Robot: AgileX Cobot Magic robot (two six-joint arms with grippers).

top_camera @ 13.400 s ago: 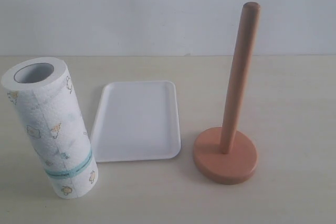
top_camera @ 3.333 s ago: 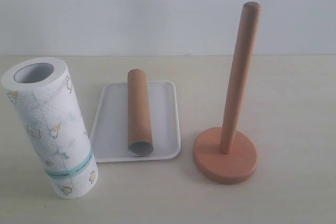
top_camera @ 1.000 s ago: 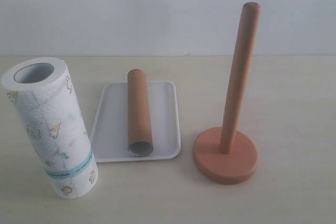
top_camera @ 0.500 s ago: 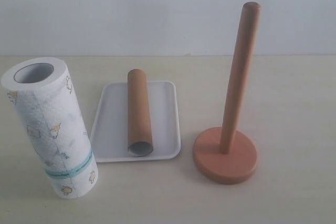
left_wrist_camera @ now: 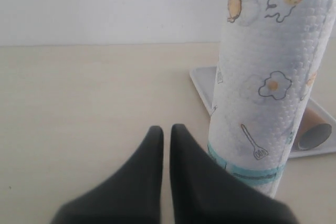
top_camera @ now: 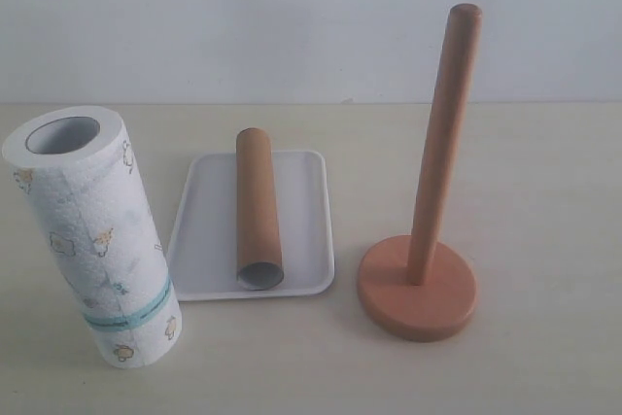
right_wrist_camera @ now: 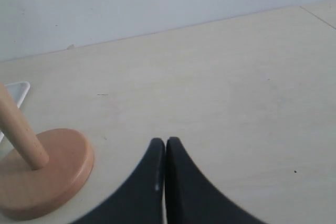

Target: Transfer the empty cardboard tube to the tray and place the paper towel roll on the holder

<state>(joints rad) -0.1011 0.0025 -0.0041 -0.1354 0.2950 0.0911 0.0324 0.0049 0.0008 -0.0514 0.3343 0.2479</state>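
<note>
The empty cardboard tube (top_camera: 259,222) lies lengthwise in the white tray (top_camera: 303,230), its open end toward the front rim; that end (left_wrist_camera: 315,136) also peeks out in the left wrist view. The paper towel roll (top_camera: 92,240) stands upright at the left, off the holder. The wooden holder (top_camera: 418,289) stands at the right with its pole bare. My left gripper (left_wrist_camera: 166,129) is shut and empty, just beside the roll (left_wrist_camera: 268,93). My right gripper (right_wrist_camera: 165,142) is shut and empty, apart from the holder base (right_wrist_camera: 47,174). Neither gripper shows in the exterior view.
The table top (top_camera: 544,191) is pale wood, backed by a plain white wall (top_camera: 292,17). A corner of the tray (right_wrist_camera: 16,95) shows behind the holder pole in the right wrist view.
Much earlier the tray was bare; the tube now lies in it. Over the last second nothing has moved.
</note>
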